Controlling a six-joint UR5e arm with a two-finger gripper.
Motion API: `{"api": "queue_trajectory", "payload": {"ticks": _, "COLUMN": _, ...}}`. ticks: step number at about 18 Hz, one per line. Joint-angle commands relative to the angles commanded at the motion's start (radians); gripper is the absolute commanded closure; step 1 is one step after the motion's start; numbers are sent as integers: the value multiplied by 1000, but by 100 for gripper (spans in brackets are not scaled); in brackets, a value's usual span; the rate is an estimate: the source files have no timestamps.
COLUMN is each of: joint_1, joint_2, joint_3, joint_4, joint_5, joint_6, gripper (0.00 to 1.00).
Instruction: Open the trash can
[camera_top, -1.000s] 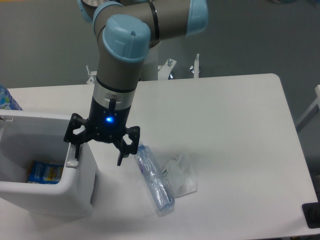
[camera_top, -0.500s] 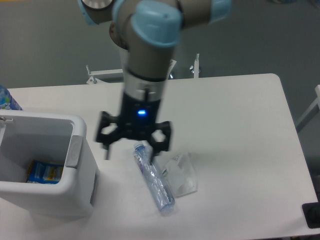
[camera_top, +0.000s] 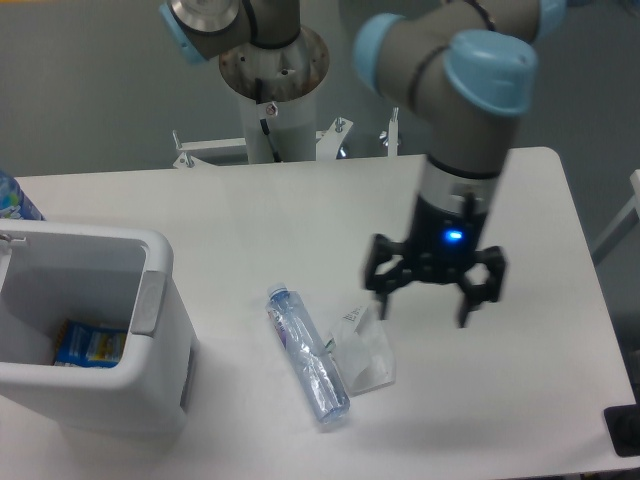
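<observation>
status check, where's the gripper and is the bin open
Gripper open, empty, above the table right of the trash can. Trash can open, blue packet inside. Plastic bottle and clear bag on the table between them.

A clear plastic bottle (camera_top: 308, 354) lies on the white table (camera_top: 540, 200) at lower centre, touching a crumpled clear bag (camera_top: 365, 350) on its right. A blue-patterned thing (camera_top: 12, 197) shows at the left edge.
</observation>
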Motion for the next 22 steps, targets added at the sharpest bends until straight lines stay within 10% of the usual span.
{"api": "queue_trajectory", "payload": {"ticks": 7, "joint_1": 63, "joint_2": -86, "joint_3": 17, "joint_4": -9, "joint_5": 167, "joint_6": 405, "gripper": 0}}
{"api": "queue_trajectory", "payload": {"ticks": 22, "joint_1": 63, "joint_2": -89, "joint_3": -14, "joint_4": -8, "joint_5": 210, "joint_6": 424, "gripper": 0}}
